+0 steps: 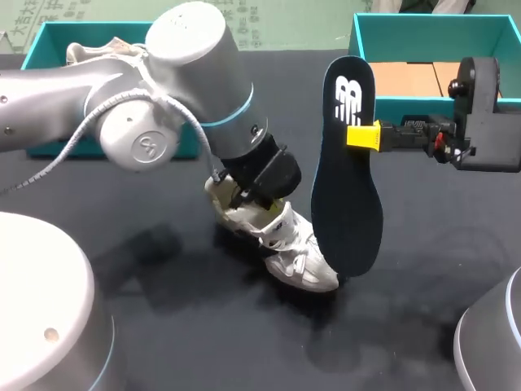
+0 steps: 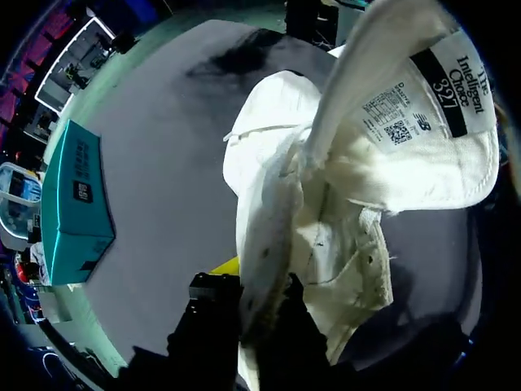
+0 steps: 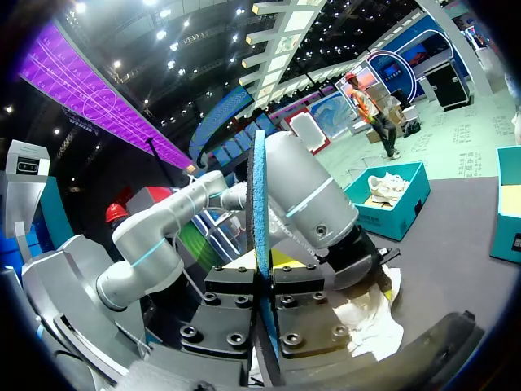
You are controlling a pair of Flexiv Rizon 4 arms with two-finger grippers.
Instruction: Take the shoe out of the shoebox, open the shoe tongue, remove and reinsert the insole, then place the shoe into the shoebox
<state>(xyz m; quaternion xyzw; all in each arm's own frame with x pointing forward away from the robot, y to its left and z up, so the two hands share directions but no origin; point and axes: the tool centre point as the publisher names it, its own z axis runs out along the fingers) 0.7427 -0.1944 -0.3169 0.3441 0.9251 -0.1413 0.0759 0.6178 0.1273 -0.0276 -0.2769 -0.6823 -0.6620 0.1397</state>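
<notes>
A white shoe (image 1: 281, 238) lies on the black table, toe toward the front. My left gripper (image 1: 247, 191) is shut on its heel-side rim. In the left wrist view the rim passes between the black fingers (image 2: 213, 314), and the tongue (image 2: 407, 114) stands folded up, showing its label. The dark insole (image 1: 346, 175) hangs upright just right of the shoe, its lower tip near the toe. My right gripper (image 1: 363, 135) is shut on its upper part from the right. In the right wrist view the insole (image 3: 260, 220) shows edge-on between that gripper's (image 3: 267, 287) fingers.
A teal shoebox (image 1: 45, 50) at the back left holds another white shoe (image 1: 91, 54). A second teal box (image 1: 423, 28) at the back right has brown card inside. My left arm's bulky joints (image 1: 175, 90) hang over the table's left half.
</notes>
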